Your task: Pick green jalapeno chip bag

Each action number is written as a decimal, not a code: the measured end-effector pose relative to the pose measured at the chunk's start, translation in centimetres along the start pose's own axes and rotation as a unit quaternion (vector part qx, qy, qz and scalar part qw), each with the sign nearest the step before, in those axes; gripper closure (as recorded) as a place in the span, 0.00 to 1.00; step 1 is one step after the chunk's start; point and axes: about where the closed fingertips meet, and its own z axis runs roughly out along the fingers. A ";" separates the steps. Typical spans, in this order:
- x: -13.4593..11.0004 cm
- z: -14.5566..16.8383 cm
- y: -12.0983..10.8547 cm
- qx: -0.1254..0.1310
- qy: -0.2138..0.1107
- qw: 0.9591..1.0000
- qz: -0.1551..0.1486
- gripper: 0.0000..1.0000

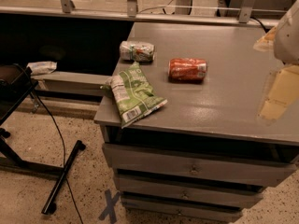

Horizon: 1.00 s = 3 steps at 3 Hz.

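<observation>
Green jalapeno chip bag [135, 94] lies flat on the grey table [219, 111] at its front left corner. It is light green and white, and its white barcode end points to the front edge and pokes slightly over it. Nothing is holding the bag.

Behind it, near the table's left edge, is a smaller silvery-green can [137, 51] with a red spot, apart from the bag. An orange-red soda can [187, 70] lies on its side to the right of both, touching neither. Pale yellowish gripper fingers hang above the right part of the tabletop.

Gripper [289, 29] shows as a whitish body with yellowish fingers at the upper right edge of the view, over the table's right side and well apart from the bag. It is open. It holds nothing that can be seen.

Under the top are grey drawers [191, 169]. On the speckled floor to the left stands a black stand [60, 181] with a cable, and there is a grey X mark [110, 206]. A crumpled white packet [42, 67] lies on the low ledge at left.
</observation>
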 end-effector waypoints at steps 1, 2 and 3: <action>-0.1 -0.1 0.0 0.001 -0.001 1.000 -0.001 0.00; -4.3 1.9 -0.7 -0.014 -0.015 0.999 -0.048 0.00; -11.4 5.7 -1.1 -0.043 -0.033 0.991 -0.124 0.00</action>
